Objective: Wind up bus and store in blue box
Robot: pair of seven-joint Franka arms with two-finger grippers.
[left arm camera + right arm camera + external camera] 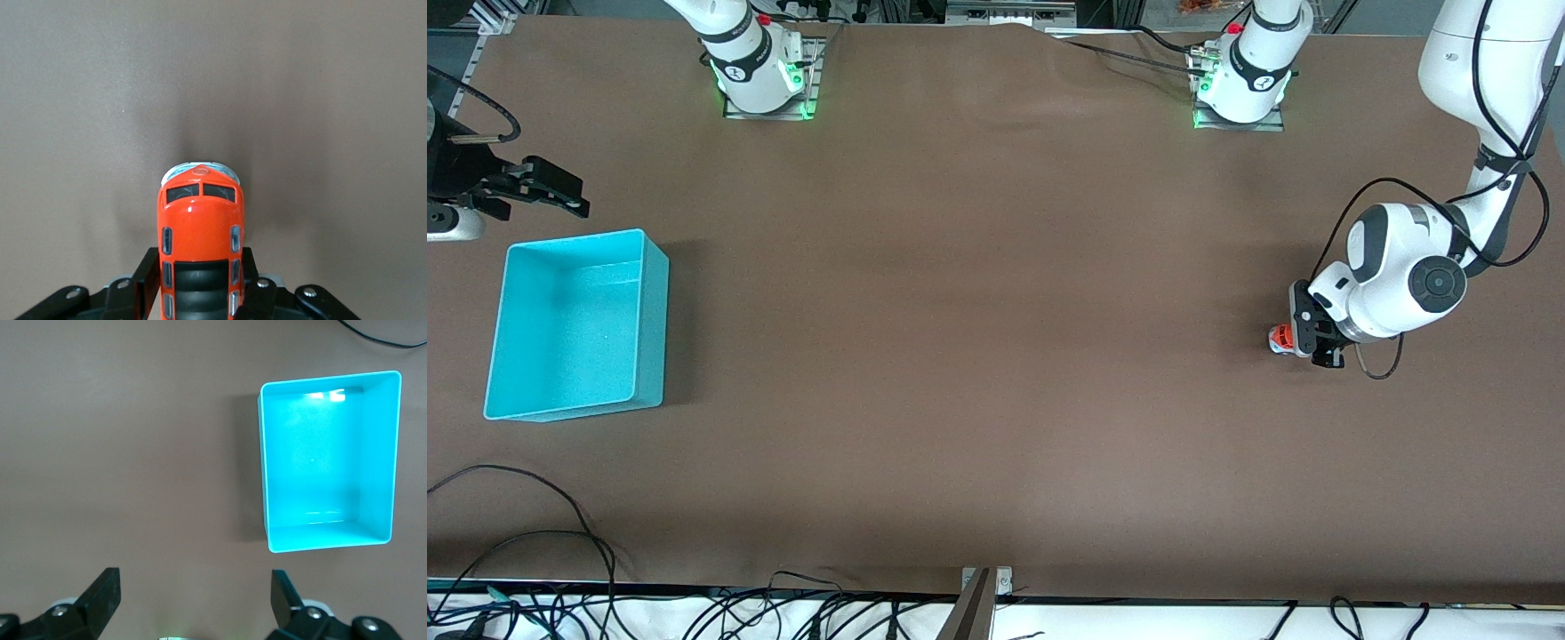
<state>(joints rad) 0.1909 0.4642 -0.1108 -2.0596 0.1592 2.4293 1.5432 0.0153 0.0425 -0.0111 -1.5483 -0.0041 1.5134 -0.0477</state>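
The bus (1280, 339) is sitting on the tabletop (978, 311) close to the left arm's end, roughly midway between the edge nearest the front camera and the edge where the bases stand. The left gripper (1303, 342) is down at the table and is clamping the bus by its two long sides, toward the rear; in the left wrist view the fingers (148, 280) are pressing against the orange flanks of the bus (200, 233).

Handling judgement: the bus is looking light, rigid and smooth-sided, so a grip across the flat side panels low on the body is appearing sound; hard plastic may slip or twist if squeezed near the rounded roof.

Its long axis is running along the length of the tabletop, and its windscreen end is pointing away from the gripper, toward the right arm's end.

The blue box (578, 324) is standing empty near the right arm's end, well apart from the bus. The right gripper (543, 188) is waiting spread open, holding nothing, over the tabletop beside the box.
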